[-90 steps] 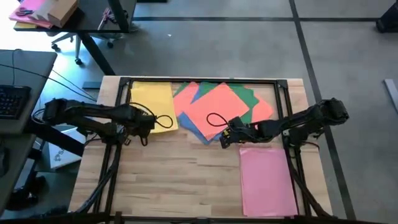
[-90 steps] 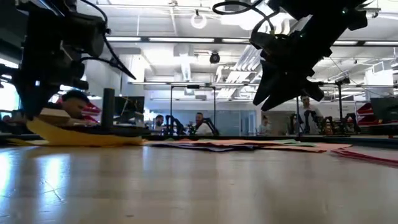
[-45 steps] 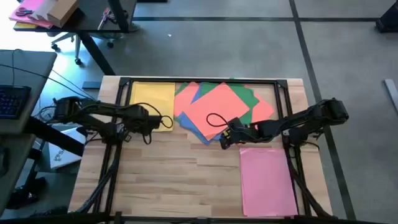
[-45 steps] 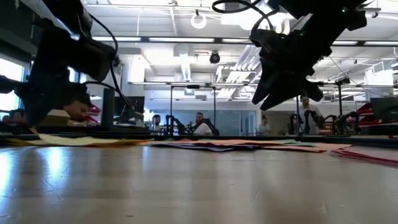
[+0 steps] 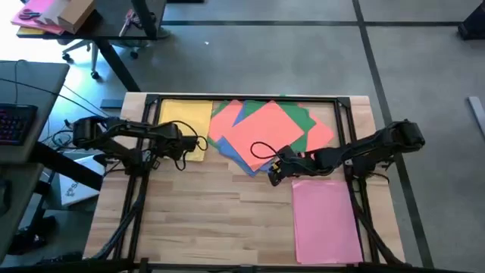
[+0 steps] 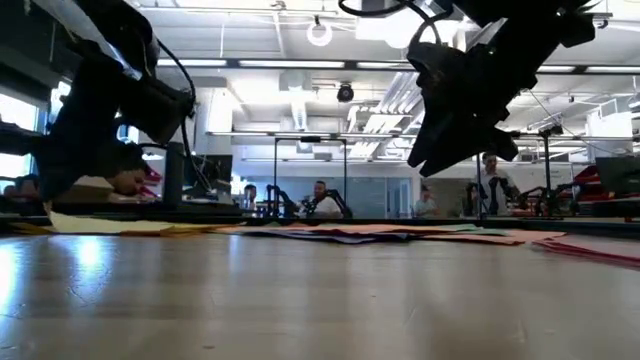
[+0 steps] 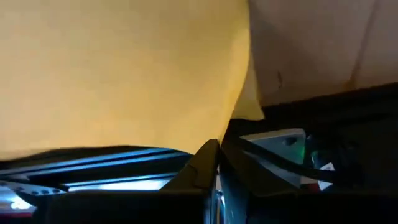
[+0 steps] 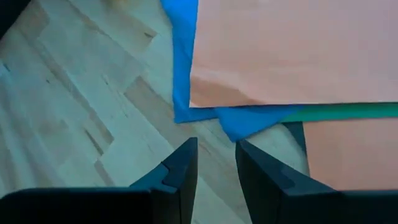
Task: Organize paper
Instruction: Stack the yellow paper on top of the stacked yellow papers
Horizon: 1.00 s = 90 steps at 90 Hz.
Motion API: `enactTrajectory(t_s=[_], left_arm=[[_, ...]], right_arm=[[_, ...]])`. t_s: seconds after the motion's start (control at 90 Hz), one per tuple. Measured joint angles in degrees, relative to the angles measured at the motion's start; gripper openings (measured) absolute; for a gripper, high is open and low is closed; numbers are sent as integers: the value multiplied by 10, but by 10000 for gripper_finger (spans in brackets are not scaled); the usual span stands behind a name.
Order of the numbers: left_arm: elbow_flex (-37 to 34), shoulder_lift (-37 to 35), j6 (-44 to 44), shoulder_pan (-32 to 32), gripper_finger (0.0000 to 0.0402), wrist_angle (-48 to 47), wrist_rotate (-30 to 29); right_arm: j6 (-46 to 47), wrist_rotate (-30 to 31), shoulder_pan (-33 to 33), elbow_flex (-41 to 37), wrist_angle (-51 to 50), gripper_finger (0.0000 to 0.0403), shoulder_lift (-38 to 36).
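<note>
Bare wood lies open across the near table (image 5: 204,220)

Papers crowd the far half (a pink sheet (image 5: 326,216) fills the near right), with both arms overhead.

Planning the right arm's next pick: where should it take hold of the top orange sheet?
Probably at the orange sheet's near corner, coming in low from the bare wood side. That corner overhangs the blue sheet just ahead of the right end effector, whose fingers stand slightly apart.
</note>
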Motion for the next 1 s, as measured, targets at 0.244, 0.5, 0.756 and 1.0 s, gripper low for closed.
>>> enactTrajectory(t_s=[0.244,0.5,0.756,1.0], left_arm=[[0,0,26,14,0,10,28],[6,3,29,73,0,17,77],[6,3,35,112,0,6,40],[6,3,20,115,0,6,27]], right_arm=[[-11,-1,0,0,0,94,0],[-26,-2,0,0,0,94,0],[-30,3,0,0,-1,94,0],[-36,17,0,0,-1,94,0]])
